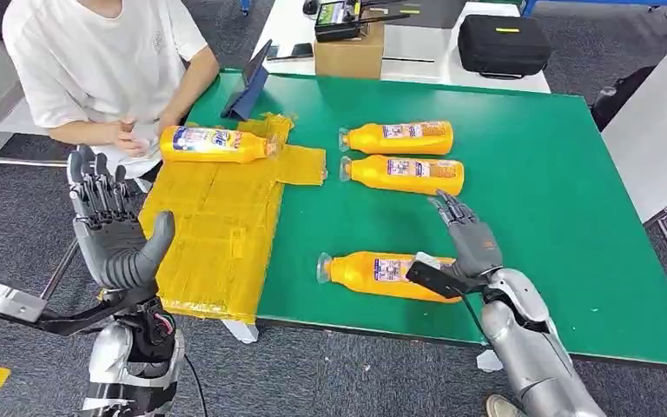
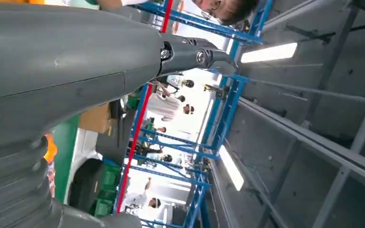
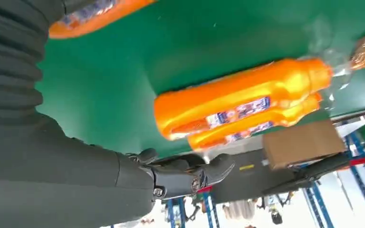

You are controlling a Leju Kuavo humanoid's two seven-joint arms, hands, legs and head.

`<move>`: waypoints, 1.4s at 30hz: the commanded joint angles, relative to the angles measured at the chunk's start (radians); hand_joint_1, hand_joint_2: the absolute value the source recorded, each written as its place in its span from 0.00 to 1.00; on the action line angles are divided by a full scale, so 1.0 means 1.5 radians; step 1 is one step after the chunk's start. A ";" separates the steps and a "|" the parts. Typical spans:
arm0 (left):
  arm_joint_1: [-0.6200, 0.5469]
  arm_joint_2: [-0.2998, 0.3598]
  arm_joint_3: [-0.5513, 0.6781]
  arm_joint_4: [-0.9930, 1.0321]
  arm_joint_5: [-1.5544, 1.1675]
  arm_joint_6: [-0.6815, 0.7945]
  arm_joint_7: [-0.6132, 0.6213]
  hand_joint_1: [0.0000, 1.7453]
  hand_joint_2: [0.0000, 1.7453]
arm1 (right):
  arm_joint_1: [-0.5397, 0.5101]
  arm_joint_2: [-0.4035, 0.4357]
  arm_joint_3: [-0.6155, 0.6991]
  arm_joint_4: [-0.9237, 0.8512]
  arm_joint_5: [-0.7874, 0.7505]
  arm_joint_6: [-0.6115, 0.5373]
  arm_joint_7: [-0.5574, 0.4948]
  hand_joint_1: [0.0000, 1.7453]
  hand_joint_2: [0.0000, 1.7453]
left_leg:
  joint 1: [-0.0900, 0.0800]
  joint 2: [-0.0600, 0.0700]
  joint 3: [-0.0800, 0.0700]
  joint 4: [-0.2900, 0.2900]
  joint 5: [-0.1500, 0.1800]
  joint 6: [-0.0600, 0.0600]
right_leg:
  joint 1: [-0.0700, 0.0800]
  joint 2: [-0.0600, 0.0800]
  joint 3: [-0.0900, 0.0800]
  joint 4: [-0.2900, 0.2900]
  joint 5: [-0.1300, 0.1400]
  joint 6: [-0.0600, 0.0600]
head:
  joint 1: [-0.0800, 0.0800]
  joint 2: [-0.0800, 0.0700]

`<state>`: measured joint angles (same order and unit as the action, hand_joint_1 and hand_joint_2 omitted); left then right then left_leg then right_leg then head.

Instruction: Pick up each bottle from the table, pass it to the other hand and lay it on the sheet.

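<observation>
Several orange bottles lie on the green table [image 1: 556, 200]. One bottle [image 1: 213, 144] rests at the far end of the yellow sheet [image 1: 217, 234]. Two more [image 1: 397, 137] [image 1: 404, 174] lie side by side mid-table, also seen as the pair [image 3: 240, 102] in the right wrist view. The nearest bottle [image 1: 380, 274] lies by the front edge. My right hand [image 1: 467, 241] hovers by that bottle's base end, fingers spread and holding nothing. My left hand [image 1: 113, 228] is raised at the sheet's left side, palm open, fingers up; its thumb [image 2: 190, 53] points toward the ceiling.
A person in a white shirt [image 1: 95, 61] sits at the far left corner, hands near the sheet's bottle. A dark tablet [image 1: 247, 87] leans at the table's back edge. A cardboard box [image 1: 349, 54] and a black case [image 1: 504, 43] sit on the white table behind.
</observation>
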<state>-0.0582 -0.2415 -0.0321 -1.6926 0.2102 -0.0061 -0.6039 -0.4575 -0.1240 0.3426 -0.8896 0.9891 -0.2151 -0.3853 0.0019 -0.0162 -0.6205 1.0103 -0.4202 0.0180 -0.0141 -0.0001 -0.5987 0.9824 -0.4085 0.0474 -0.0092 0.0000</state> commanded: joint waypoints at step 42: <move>-0.056 0.029 -0.046 0.040 0.005 0.027 -0.009 0.00 1.00 | -0.200 -0.179 0.409 -0.084 -0.252 0.356 -0.050 0.00 1.00 | -0.002 0.003 0.001 0.000 0.000 0.000 | -0.002 0.002 0.000 0.001 0.000 -0.001 | 0.000 0.000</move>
<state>-0.1029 -0.2335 -0.0919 -1.6953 0.2121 0.0248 -0.6199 -0.5457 -0.3106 0.7039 -1.0910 0.6115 0.2984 -0.4943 0.0008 -0.0159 -0.6206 1.0104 -0.4200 0.0185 -0.0153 0.0001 -0.5985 0.9823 -0.4083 0.0476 -0.0092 0.0000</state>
